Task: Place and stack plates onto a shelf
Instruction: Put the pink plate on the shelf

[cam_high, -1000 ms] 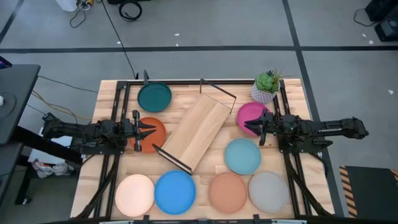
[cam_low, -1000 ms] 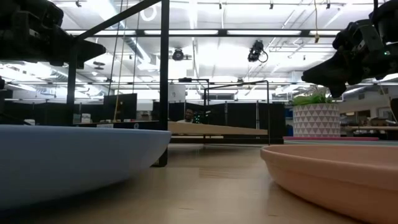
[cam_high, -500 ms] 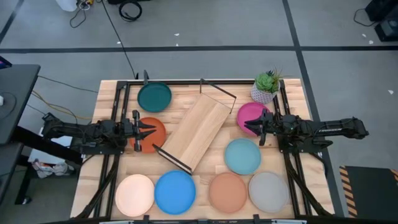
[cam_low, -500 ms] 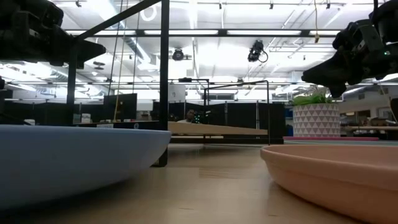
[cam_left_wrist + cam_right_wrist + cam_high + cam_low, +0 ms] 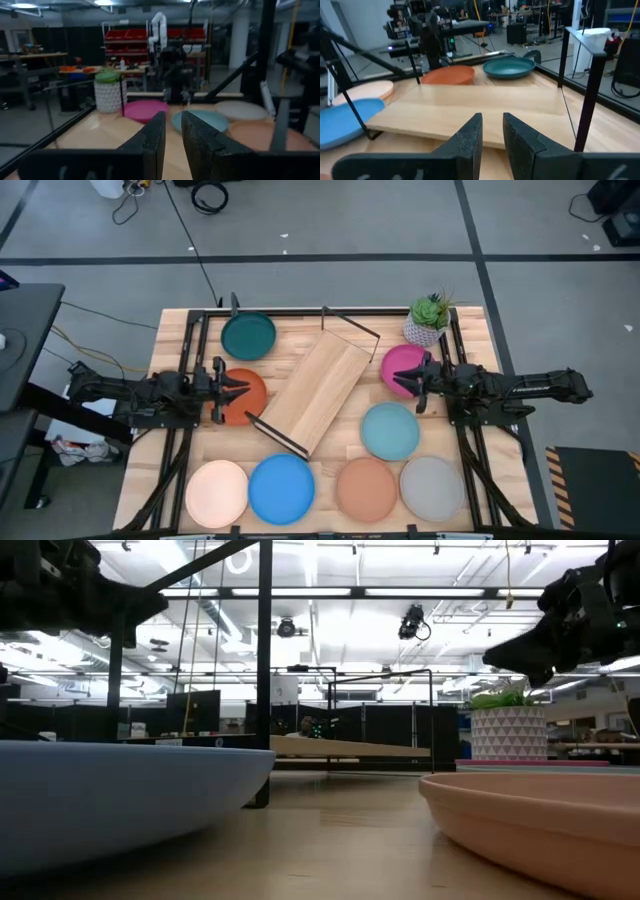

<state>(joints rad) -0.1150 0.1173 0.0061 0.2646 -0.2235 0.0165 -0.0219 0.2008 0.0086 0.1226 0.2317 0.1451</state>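
Plates lie singly all over the slatted tabletop (image 5: 190, 330), none on the shelf (image 5: 315, 392) yet: the teal plate (image 5: 248, 336) sits at the far left corner, the orange-red plate (image 5: 243, 395) below it and just beside the shelf's left end, the magenta plate (image 5: 402, 366) by the potted plant (image 5: 430, 319), the pale blue plate (image 5: 389, 431) near the middle right, and a near row of cream plate (image 5: 216, 493), bright blue plate (image 5: 281, 488), terracotta plate (image 5: 365, 489) and grey plate (image 5: 432, 486). They look stiff, shallow and light, with a matte finish that should give the fingers fair purchase, though a hard knock could chip one if they are ceramic. Lying flat, each offers only its raised rim, so a pinch across the rim edge looks like the sensible hold. The shelf, a pale board on thin black wire legs, lies at an angle across the table's centre with its top bare. The left gripper (image 5: 232, 391) hovers over the orange-red plate and the right gripper (image 5: 411, 379) over the magenta plate; each wrist view shows its fingers (image 5: 155, 140) (image 5: 470, 137) parted by only a narrow gap and holding nothing.
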